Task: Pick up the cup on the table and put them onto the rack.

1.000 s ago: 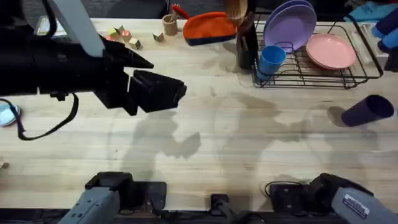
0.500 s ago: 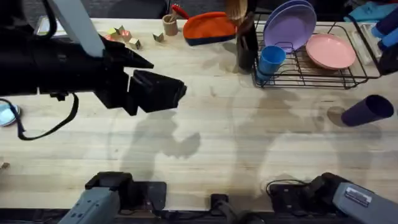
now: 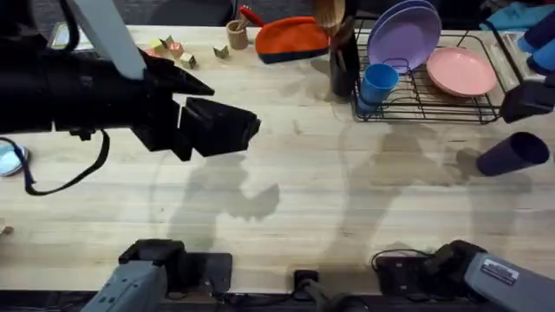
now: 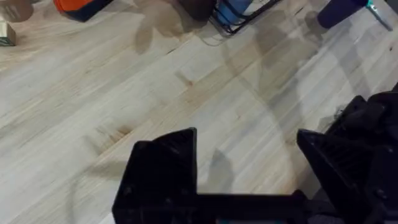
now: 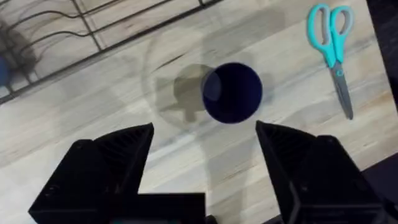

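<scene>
The dark purple cup (image 3: 512, 154) stands on the light wood table (image 3: 347, 199) at the right, in front of the black wire rack (image 3: 434, 104). Its round mouth (image 5: 232, 93) faces my right wrist camera. My right gripper (image 5: 205, 155) hangs above it, open, fingers (image 5: 118, 155) apart and clear of the cup; it shows dark at the right edge (image 3: 527, 100). The blue cup (image 3: 378, 83) sits in the rack's left end. My left gripper (image 3: 217, 126) hovers high over the table's left, open and holding nothing (image 4: 245, 149).
Purple and pink plates (image 3: 464, 69) fill the rack. A black utensil holder (image 3: 343, 61) stands beside it, an orange pouch (image 3: 290, 39) and small wooden pieces (image 3: 178, 52) at the back. Teal scissors (image 5: 333, 46) lie near the purple cup.
My right gripper has come in from the right edge toward the purple cup, and its shadow has shifted across the table. The left arm and both cups have stayed still.
</scene>
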You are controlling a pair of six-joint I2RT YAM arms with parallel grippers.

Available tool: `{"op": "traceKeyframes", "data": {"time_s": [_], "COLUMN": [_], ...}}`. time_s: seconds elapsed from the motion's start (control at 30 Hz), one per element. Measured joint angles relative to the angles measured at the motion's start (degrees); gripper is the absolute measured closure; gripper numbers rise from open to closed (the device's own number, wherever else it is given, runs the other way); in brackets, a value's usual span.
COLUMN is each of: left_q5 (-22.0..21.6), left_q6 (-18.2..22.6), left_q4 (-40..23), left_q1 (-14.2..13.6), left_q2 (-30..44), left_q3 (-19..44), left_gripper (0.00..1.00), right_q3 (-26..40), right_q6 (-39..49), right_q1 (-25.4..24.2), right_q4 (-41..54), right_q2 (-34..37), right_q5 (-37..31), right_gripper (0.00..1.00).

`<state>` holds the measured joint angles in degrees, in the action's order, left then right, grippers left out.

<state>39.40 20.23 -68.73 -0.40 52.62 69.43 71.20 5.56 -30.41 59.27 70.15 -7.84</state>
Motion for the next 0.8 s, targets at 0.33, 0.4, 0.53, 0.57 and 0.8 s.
{"op": "traceKeyframes", "data": {"time_s": [0.33, 0.4, 0.53, 0.57, 0.8], "left_q5": [0.00, 0.00, 0.00, 0.00, 0.00], "left_q6": [0.00, 0.00, 0.00, 0.00, 0.00], "left_q4": [0.00, 0.00, 0.00, 0.00, 0.00], "left_q1": [0.00, 0.00, 0.00, 0.00, 0.00], "left_q2": [0.00, 0.00, 0.00, 0.00, 0.00], "left_q3": [0.00, 0.00, 0.00, 0.00, 0.00], "left_gripper": [0.007, 0.007, 0.007, 0.007, 0.007], "right_q3": [-3.65, -3.73, -3.76, -3.76, -3.79], "right_q6": [-0.65, -0.84, -0.85, -0.85, -0.85], "right_q1": [-1.17, -1.17, -1.17, -1.14, -1.12], "right_q4": [-4.02, -4.78, -5.81, -5.95, -7.53], "right_q2": [3.89, 6.55, 9.32, 9.81, 14.04], "right_q5": [0.20, 2.23, 3.85, 4.04, 4.46], "right_gripper": [0.005, 0.005, 0.005, 0.005, 0.005]}}
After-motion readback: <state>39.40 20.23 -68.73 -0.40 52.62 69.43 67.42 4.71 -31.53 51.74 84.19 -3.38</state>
